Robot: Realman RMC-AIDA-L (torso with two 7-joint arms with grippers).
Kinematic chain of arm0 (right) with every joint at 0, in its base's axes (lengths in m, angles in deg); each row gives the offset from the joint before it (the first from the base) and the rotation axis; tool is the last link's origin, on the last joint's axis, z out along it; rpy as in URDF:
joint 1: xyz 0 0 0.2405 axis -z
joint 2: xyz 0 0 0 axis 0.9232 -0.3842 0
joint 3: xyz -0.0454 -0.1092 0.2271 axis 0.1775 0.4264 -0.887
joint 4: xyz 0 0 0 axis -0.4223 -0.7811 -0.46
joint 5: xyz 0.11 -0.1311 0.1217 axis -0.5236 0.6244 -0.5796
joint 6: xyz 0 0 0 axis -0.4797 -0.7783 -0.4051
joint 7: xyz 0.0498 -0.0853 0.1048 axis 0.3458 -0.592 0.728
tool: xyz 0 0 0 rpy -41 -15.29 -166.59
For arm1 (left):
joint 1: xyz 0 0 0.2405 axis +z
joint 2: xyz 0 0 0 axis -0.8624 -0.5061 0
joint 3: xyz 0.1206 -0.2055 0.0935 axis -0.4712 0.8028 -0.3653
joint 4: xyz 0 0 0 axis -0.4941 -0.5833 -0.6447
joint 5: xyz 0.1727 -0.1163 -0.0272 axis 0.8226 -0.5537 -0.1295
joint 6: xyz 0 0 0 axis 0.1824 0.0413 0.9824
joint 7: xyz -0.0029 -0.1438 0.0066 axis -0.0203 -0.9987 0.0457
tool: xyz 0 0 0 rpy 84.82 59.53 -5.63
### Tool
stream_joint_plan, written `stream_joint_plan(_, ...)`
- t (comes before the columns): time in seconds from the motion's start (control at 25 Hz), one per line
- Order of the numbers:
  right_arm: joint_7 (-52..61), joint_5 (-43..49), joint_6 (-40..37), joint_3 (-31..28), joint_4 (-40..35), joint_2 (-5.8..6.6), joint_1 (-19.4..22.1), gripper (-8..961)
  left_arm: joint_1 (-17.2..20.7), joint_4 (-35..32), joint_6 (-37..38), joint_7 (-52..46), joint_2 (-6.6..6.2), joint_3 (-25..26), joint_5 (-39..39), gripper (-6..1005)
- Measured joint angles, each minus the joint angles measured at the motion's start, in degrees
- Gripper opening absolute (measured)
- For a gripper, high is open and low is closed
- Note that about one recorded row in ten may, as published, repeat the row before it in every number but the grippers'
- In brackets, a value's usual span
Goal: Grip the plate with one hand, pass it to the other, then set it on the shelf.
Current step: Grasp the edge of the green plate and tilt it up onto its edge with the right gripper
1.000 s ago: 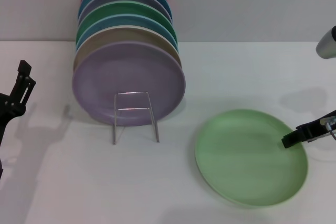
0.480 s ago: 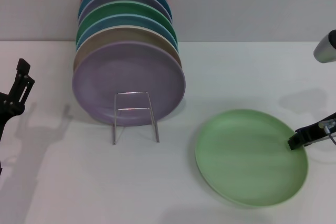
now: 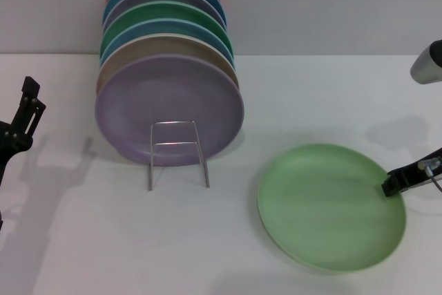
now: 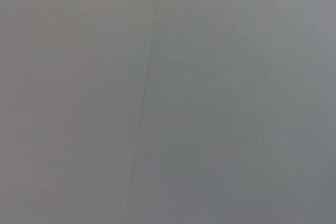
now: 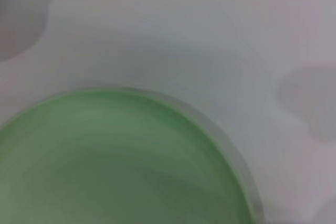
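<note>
- The plate (image 3: 330,206) is lying flat on the white table (image 3: 83,240), to the near right of the shelf (image 3: 177,151).
- The right gripper (image 3: 391,184) is reaching to the plate's right rim; I cannot tell its finger state.
- The left gripper (image 3: 19,126) is hanging at the far left, well apart from the plate.
- A lilac plate (image 3: 169,110) is fronting the stack standing in the shelf.

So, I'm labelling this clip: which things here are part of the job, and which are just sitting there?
Job: light green plate on the table; wire rack; right gripper at the plate's edge; left gripper, off to the side.
Just there: stacked plates in the rack.
</note>
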Motion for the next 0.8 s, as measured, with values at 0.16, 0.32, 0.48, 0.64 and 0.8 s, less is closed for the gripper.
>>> stream_joint_plan(0.16,-0.1,0.0,0.0,0.4,0.0,0.02,0.0,198,0.0,0.0,0.0,0.0,0.0,0.0,0.0,849)
stream_joint_plan(0.32,-1.0,0.0,-0.3,0.5,0.0,0.04,0.0,136,0.0,0.0,0.0,0.0,0.0,0.0,0.0,848)
stream_joint_plan(0.48,-1.4,0.0,-0.7,0.6,0.0,0.04,0.0,88,0.0,0.0,0.0,0.0,0.0,0.0,0.0,848)
stream_joint_plan(0.64,-1.6,0.2,-1.2,0.5,0.0,0.04,0.0,38,0.1,0.0,0.0,0.0,0.0,0.1,0.0,848)
stream_joint_plan(0.8,-1.7,0.2,-2.0,0.8,1.0,0.01,0.4,38,0.1,0.0,0.0,0.0,-0.05,0.2,0.0,848)
